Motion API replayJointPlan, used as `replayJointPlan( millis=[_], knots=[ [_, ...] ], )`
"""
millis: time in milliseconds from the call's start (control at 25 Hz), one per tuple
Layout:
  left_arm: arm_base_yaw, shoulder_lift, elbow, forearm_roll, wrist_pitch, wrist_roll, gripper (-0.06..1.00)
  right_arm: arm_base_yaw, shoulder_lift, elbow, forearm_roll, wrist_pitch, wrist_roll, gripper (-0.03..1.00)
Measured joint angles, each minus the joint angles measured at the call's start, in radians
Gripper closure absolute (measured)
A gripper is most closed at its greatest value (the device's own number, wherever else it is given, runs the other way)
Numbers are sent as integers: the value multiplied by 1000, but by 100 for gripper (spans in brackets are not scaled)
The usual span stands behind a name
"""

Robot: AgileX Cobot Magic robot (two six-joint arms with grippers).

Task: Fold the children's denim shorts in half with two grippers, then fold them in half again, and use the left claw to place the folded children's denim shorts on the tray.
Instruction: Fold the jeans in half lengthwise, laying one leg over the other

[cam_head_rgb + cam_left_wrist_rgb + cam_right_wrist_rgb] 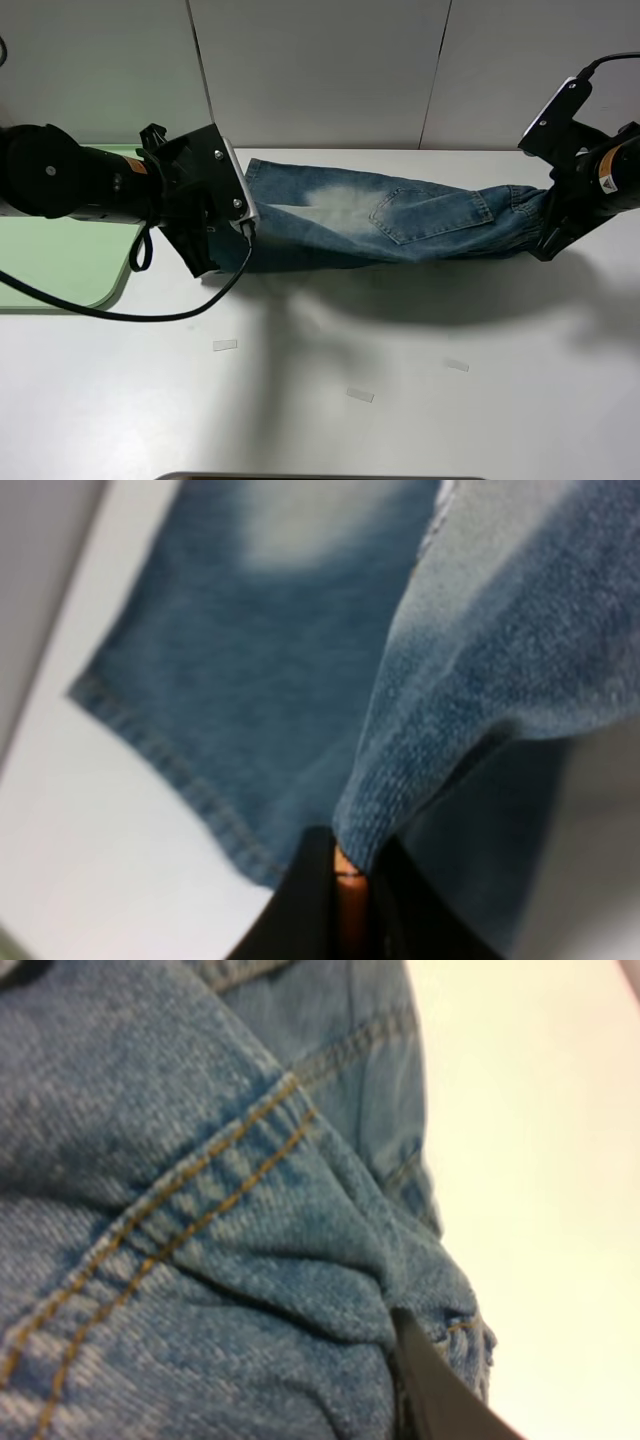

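Denim shorts (400, 225) stretch as a long narrow band out from the tray (60, 265), hem end just beside the tray's rim and gathered waistband at the end farthest from it. A dark shadow on the counter (400, 400) beside the band suggests the cloth is held up off the surface rather than lying on it.

The left end effector (243, 236) is at the end nearest the tray. Its wrist view shows the fingers (345, 895) closed on a folded edge of denim, with the leg hem hanging loose beside that edge. The right end effector (548, 225) is at the end away from the tray. In its wrist view only one dark finger (435, 1395) shows, pressed into bunched waistband cloth, and from the taut band I judge it is clamped there too.

With only one back pocket showing and the band so narrow, the first fold looks under way. The step in hand appears to be carrying one leg of the shorts over the other.

The next move likely calls for laying the band down beside the tray with the layers square. Both end effectors would then let go, leaving the cloth on the counter.
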Motion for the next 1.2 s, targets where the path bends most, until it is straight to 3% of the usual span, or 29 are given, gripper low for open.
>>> replayJointPlan(
  millis=[440,760,1200],
  knots=[
    [50,90,-63,1,-64,1,93,-117,8,-1,6,-188,88,89],
    [50,240,-165,14,-209,19,93,-205,31,-1,80,-339,120,89],
    [55,362,-207,64,-305,30,93,-221,244,-69,114,-352,93,89]
  ],
)
